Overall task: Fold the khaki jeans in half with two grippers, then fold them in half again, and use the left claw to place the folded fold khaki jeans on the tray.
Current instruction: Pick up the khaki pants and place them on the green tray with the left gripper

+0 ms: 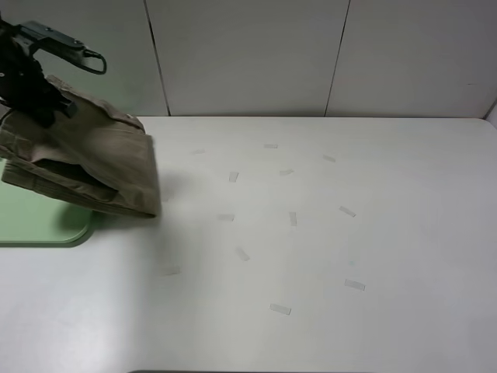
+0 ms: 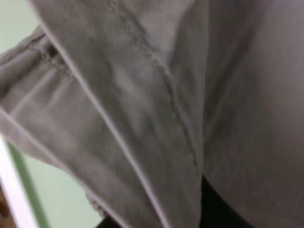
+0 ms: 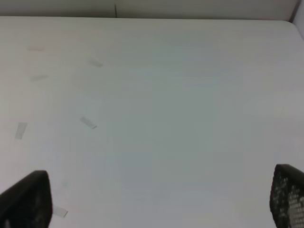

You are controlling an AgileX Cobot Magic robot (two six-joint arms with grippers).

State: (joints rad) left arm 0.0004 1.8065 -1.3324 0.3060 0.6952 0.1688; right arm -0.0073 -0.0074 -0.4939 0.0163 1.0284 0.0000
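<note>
The folded khaki jeans hang as a thick bundle from my left gripper, which is shut on their upper edge at the far left. Below them lies the pale green tray; the bundle's lower right corner reaches past the tray's right rim. Whether the cloth touches the tray I cannot tell. The left wrist view is filled with blurred folds of the khaki jeans, with green tray beneath. My right gripper is open over bare table, its two black fingertips far apart, and it is outside the exterior high view.
Several small strips of clear tape are scattered over the white table. A panelled wall runs along the table's back edge. The tray sits at the table's left edge.
</note>
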